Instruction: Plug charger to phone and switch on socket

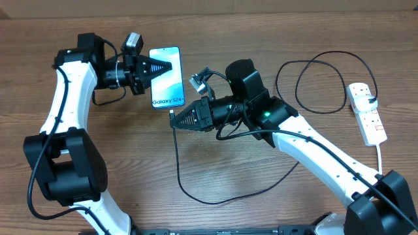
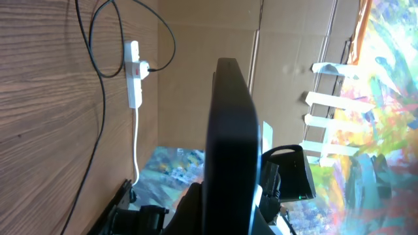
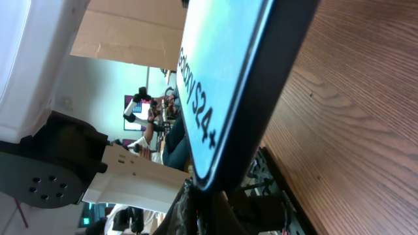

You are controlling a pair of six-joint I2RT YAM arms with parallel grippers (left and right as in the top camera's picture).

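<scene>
Logged one slim glossy phone (image 1: 166, 88) clamped in the clenched left gripper (image 1: 168, 65), one thin black charger (image 1: 176, 156) tip pinched by the right gripper (image 1: 172, 119) (just beside the phone's bottom), and one white oblong socket (image 1: 366, 112) far right.

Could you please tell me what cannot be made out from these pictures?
Charging port of the phone: bottom edge too thin overhead, blurred and dark in right wrist view.
Plug tip of the cable: too small overhead, at the right fingers.
Switch positions on the power strip: too small overhead and in left wrist view.
Left fingers: hidden behind the phone's edge in left wrist view.
</scene>
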